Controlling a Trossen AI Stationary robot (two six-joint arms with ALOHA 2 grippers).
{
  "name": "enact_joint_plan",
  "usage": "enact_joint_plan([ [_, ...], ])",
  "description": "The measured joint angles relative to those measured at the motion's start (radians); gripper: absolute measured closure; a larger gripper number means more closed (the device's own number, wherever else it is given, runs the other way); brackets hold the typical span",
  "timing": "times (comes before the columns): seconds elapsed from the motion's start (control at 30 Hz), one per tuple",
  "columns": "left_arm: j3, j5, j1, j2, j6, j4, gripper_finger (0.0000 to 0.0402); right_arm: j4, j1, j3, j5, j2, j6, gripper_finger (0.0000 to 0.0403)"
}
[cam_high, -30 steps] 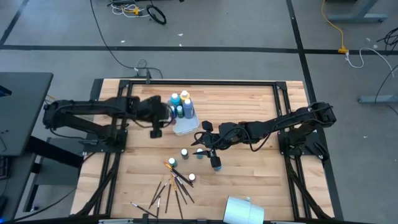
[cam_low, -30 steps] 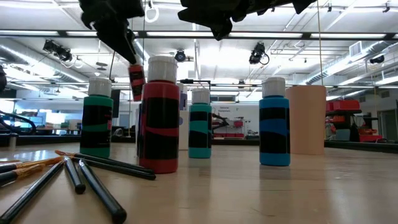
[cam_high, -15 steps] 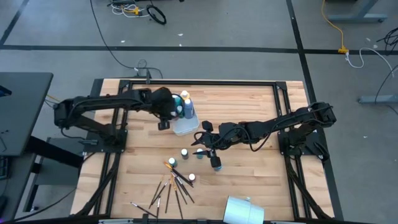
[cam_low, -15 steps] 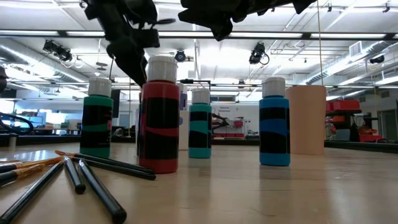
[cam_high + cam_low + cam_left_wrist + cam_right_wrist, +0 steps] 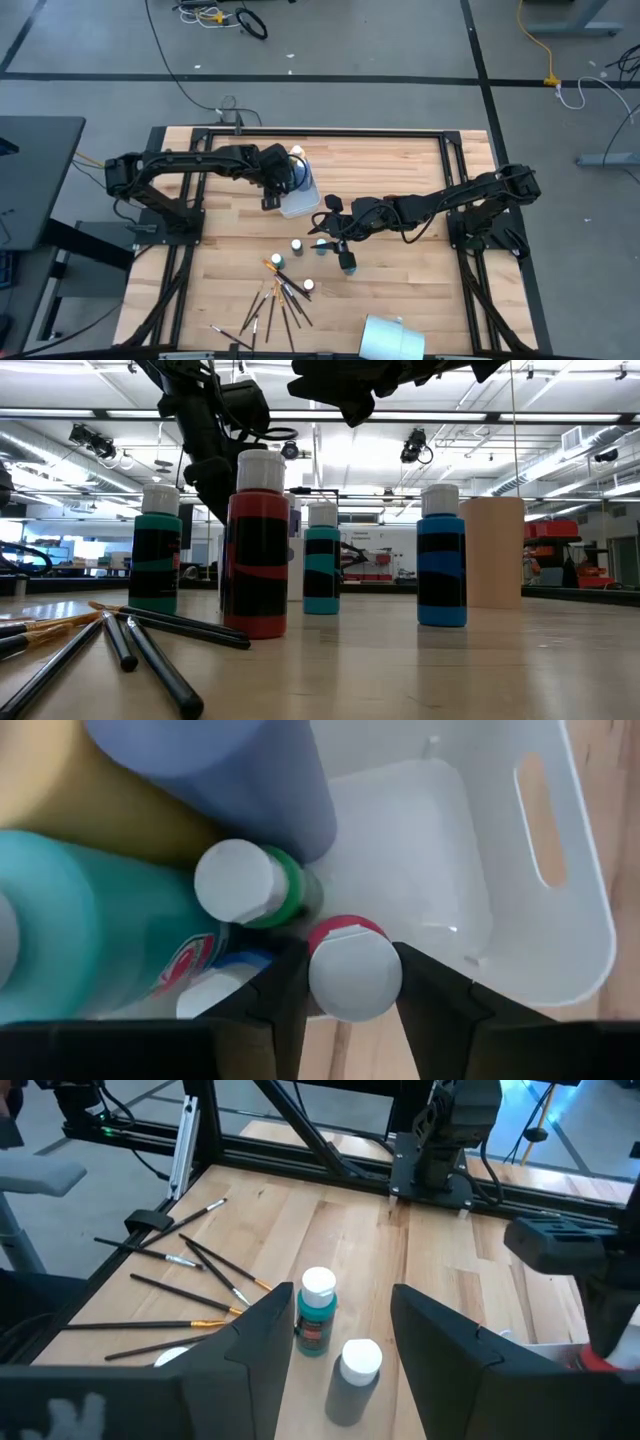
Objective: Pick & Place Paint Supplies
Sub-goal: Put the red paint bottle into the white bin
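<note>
My left gripper reaches over the white bin and is part open around a red paint bottle with a white cap. In the bin stand large blue, yellow and teal bottles and a small green one. My right gripper hangs open above the table's middle, over a teal bottle and a dark bottle. More small bottles stand upright on the table: red, green, blue. Several dark-tipped brushes lie flat near the near edge. My left gripper has the red bottle's white cap between the two fingers, coming from above and pointing down. The bottle is upright below the fingers, inside the bin's rim. Whether its base touches the bin floor I cannot tell.
The bin has a handle slot in its wall and bare floor beside the bottles. A pale cup lies near the table's near edge and shows in the low view. Black frame rails border the table.
My left gripper has carried the red bottle toward the table's right, from beside the bin to over its inside, and has gone lower. It has opened slightly around the bottle.
</note>
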Motion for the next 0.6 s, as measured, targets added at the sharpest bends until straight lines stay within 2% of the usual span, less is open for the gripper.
enact_joint_plan([
  [0.23,-0.002,0.006,0.032,-0.001,0.004,0.015,0.0272,-0.003,0.0,0.0,0.0,0.0,0.0,0.0231],
  [0.43,-0.042,0.027,0.051,-0.001,0.047,0.056,0.0249,-0.006,0.0,0.0,0.0,0.0,0.0,0.0231],
  [0.6,-0.061,0.011,0.05,-0.004,0.063,0.08,0.0253,-0.006,0.0,0.0,0.0,0.0,0.0,0.0231],
])
